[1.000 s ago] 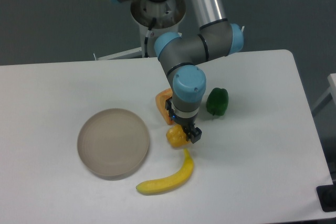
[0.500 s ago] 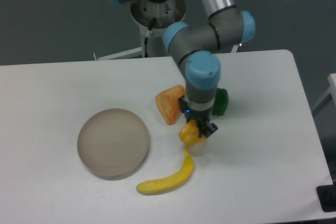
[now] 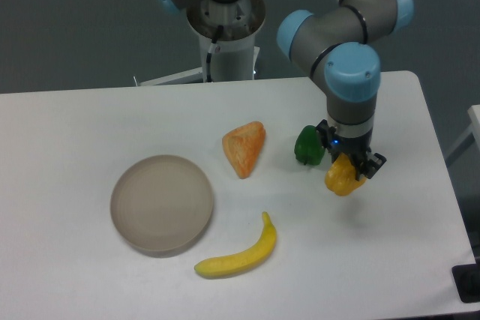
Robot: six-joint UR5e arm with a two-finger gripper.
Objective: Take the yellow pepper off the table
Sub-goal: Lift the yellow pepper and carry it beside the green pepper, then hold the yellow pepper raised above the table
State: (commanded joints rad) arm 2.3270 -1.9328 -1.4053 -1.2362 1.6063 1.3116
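Swinging right since the earlier frames, the arm now holds the gripper over the right part of the table, and the yellow pepper has travelled with it, away from its old spot just above the banana. The fingers are clenched on the pepper, which hangs just right of the green pepper, with a soft shadow on the tabletop below and to its right. That suggests it is lifted off the surface, so the pick looks essentially done. The orange wedge, half hidden a second ago, is now in full view; the round plate has not shifted. Fingertips are mostly lost behind the pepper, and its stem cannot be made out.
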